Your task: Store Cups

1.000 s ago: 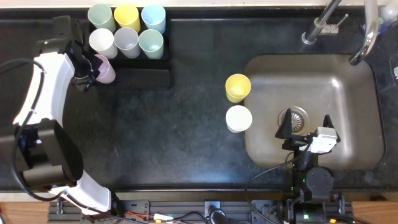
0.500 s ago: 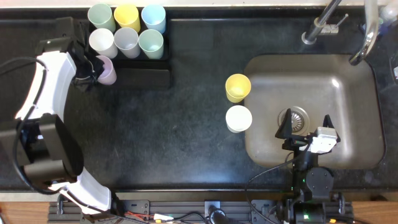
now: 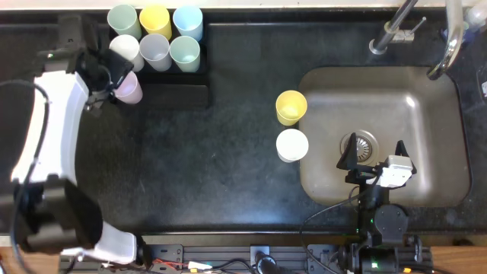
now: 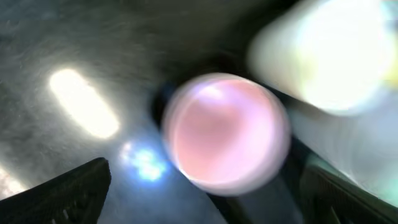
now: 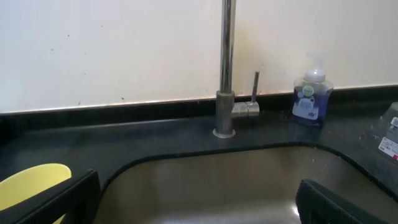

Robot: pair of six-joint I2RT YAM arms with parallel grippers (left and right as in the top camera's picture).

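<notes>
A pink cup (image 3: 128, 89) stands upright at the left end of the black cup rack (image 3: 181, 96), in its front row. In the left wrist view I look down into the pink cup (image 4: 225, 130). My left gripper (image 3: 112, 76) hovers above it, open, with its dark fingers (image 4: 68, 193) spread wide and apart from the cup. The rack's two back rows hold several pastel cups (image 3: 155, 47). A yellow cup (image 3: 291, 106) and a white cup (image 3: 292, 144) stand on the counter by the sink's left rim. My right gripper (image 3: 373, 152) rests open over the sink with nothing in it.
The steel sink (image 3: 426, 106) takes up the right side, with a drain (image 3: 359, 143) and a tap (image 3: 396, 27) behind it. A soap bottle (image 5: 310, 99) stands by the wall. The dark counter (image 3: 213, 167) lies between rack and sink.
My left arm has risen and shifted towards the back of the counter, away from the pink cup, which stays at the rack. The right arm has not moved.
</notes>
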